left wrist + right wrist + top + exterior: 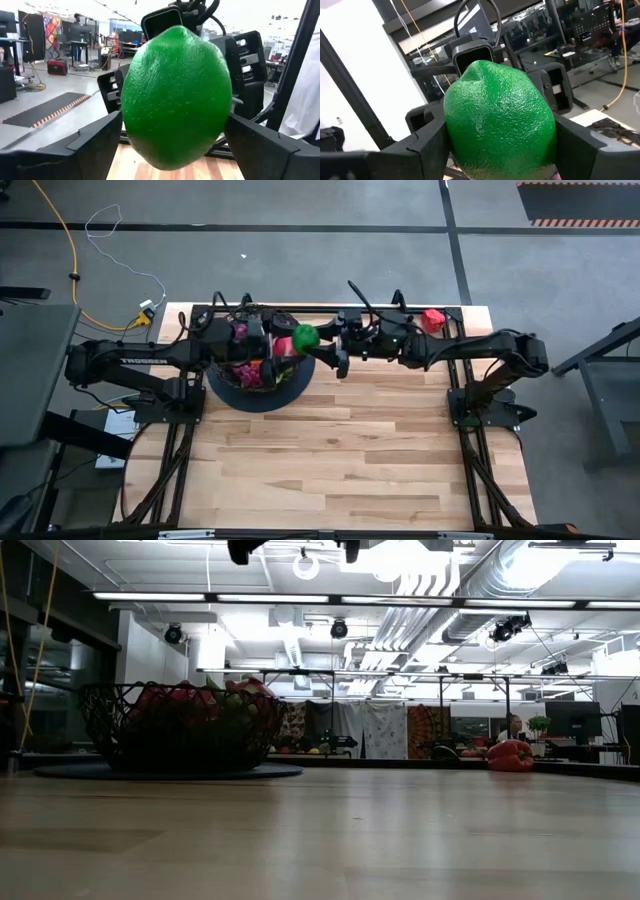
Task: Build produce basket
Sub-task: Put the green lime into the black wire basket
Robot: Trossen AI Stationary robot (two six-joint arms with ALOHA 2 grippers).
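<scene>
A green pebbly lime-like fruit (305,337) is in the air over the right rim of the black wire basket (258,365). The basket stands on its dark round base at the table's far left and holds several pieces of produce (185,700). My left gripper (291,340) reaches over the basket from the left. My right gripper (324,342) comes from the right. Only the right one has its fingers closed on the fruit. A red pepper (432,320) lies on the table at the far right. My left gripper has its two open fingers around the green fruit's two opposite sides (131,131), coming level from the table's left. The fruit is lifted clear, above the basket's rim. My right gripper pinches the fruit's sides (546,134) between its two fingers, coming level from the table's right, opposite the left gripper.
The red pepper also shows in the low view (510,755), resting on the tabletop. The wooden table (340,450) has open room in its middle and near half. Arm mounts stand at the table's left and right edges.
</scene>
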